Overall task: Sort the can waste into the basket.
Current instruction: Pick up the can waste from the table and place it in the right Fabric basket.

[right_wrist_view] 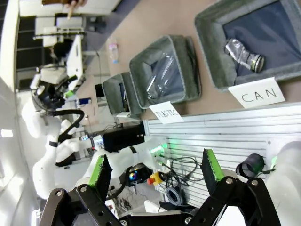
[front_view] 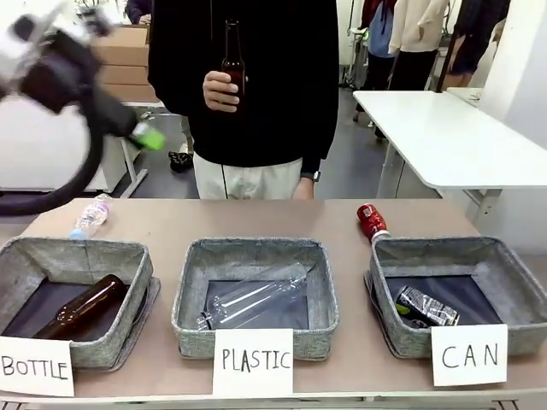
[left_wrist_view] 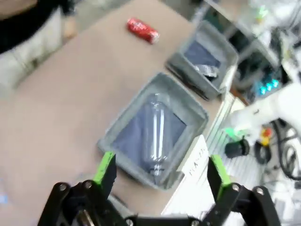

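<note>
CAN card (front_view: 469, 354) propped at front edge, marking basket (front_view: 504, 256) as target. Black can (front_view: 426, 307) lies inside. Red can (front_view: 371, 221) on table just behind far rim, not yet sorted. My left gripper (left_wrist_view: 161, 165) high above table, jaws apart, empty. My right gripper (right_wrist_view: 156, 160) likewise spread, empty.

Left arm (front_view: 64, 73) and jaws blurred

My front camera looks across the table (front_view: 256, 218) toward the person (front_view: 248, 85). The left wrist camera looks down, tilted, above the PLASTIC basket (left_wrist_view: 131, 162); the right wrist one sits farther back, beyond the near edge. All three share the CAN basket (front_view: 444, 248).
</note>
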Tool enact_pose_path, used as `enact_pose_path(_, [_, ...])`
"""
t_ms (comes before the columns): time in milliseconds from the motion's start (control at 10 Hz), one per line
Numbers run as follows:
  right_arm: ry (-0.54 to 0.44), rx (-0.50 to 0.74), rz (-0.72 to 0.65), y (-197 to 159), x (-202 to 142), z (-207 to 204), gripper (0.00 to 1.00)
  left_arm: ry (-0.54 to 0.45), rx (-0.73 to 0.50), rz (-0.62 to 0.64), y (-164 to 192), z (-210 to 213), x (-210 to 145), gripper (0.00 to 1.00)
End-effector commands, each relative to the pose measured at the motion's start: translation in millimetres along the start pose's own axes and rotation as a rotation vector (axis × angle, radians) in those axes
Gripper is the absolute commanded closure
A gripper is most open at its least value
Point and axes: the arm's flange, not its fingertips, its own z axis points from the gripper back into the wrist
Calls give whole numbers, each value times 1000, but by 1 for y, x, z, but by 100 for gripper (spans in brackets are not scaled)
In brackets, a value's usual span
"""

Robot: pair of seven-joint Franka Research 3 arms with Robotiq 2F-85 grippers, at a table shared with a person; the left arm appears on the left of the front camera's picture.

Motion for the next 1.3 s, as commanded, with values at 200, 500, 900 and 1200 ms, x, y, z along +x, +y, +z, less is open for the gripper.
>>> enact_pose_path(200, [7,15,19,1,-3,5,0,-352,-21,302,95,24,-53,0])
enact_pose_path(500, [7,15,19,1,-3,5,0,-246,22,273,77,39,-54,0])
enact_pose_path(900, [7,15,19,1,-3,5,0,-246,22,273,77,39,-54,0])
enact_pose_path(1200, [7,15,19,1,-3,5,0,-246,22,273,77,39,-54,0])
